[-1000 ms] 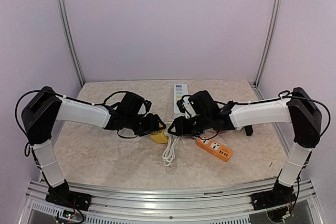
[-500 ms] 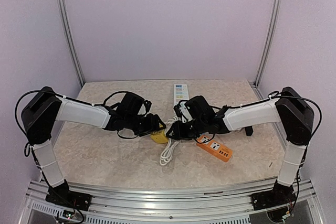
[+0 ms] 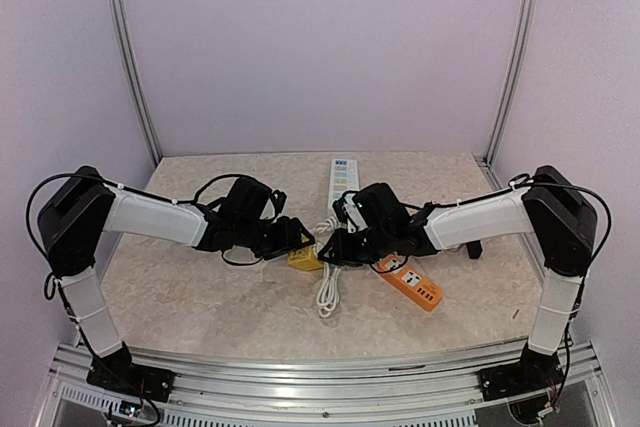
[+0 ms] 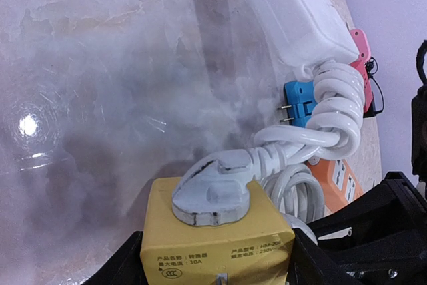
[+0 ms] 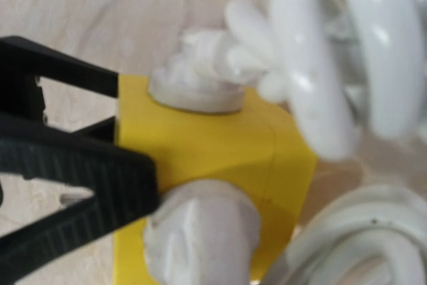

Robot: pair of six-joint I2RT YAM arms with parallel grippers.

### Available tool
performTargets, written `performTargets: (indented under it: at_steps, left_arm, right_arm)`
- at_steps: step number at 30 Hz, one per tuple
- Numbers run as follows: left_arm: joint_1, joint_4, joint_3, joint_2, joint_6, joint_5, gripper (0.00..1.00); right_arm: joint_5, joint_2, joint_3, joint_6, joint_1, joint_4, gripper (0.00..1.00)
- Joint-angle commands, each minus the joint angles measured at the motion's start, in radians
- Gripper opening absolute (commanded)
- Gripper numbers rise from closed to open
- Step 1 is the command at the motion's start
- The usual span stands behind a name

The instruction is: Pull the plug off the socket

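Observation:
The socket (image 3: 304,258) is a yellow cube on the table, between the two arms. My left gripper (image 4: 213,266) is shut on the socket (image 4: 220,241), one black finger on each side of it. A white plug (image 4: 213,190) sits in the cube's top face, and its thick cord (image 4: 313,139) runs off to the right. My right gripper (image 3: 334,245) is right against the cube's right side. In the right wrist view a second white plug (image 5: 200,231) fills the bottom centre on the near face of the socket (image 5: 220,141). My right fingers are hidden there.
A white coil of cord (image 3: 327,292) lies just in front of the socket. An orange power strip (image 3: 410,282) is to its right, and a white power strip (image 3: 343,175) behind. A blue adapter (image 4: 300,101) and a pink one (image 4: 360,45) lie beside the white strip.
My right gripper has come down a little and closed further beside the yellow socket, and the coil of cord has shifted a little. The left gripper has kept its hold.

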Motion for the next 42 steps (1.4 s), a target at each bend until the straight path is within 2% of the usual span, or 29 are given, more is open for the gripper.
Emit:
performTargets:
  at_steps: [1,8,14,18,24,29,36,39,42]
  left_arm:
    - [-0.003,0.168,0.008,-0.065,0.005,0.093,0.24]
    - [-0.003,0.192,-0.023,-0.069,0.003,0.109,0.24]
    - [-0.003,0.192,-0.039,-0.078,0.005,0.107,0.24]
    - [-0.002,0.186,-0.033,-0.073,0.0,0.112,0.24]
    - [0.002,0.142,-0.01,-0.061,-0.02,0.096,0.23]
    - [0.011,0.137,-0.013,-0.055,-0.041,0.093,0.21]
    - [0.012,0.13,-0.014,-0.052,-0.043,0.087,0.21]
    - [0.013,0.142,-0.024,-0.057,-0.038,0.088,0.21]
    - [0.013,0.164,-0.038,-0.065,-0.032,0.097,0.21]
  right_arm:
    - [-0.025,0.018,-0.029,0.0,0.001,0.037,0.0]
    - [-0.107,0.007,-0.111,0.09,-0.032,0.186,0.0]
    - [-0.113,0.002,-0.131,0.104,-0.041,0.204,0.0]
    - [-0.057,0.001,-0.094,0.064,-0.034,0.127,0.0]
    - [0.152,-0.018,0.017,-0.046,0.024,-0.075,0.0]
    - [0.242,-0.009,0.087,-0.088,0.064,-0.175,0.0]
    - [0.28,-0.022,0.091,-0.064,0.071,-0.182,0.0]
    - [0.254,-0.046,0.06,-0.035,0.052,-0.134,0.0]
    - [0.166,-0.07,0.006,0.008,0.02,-0.064,0.0]
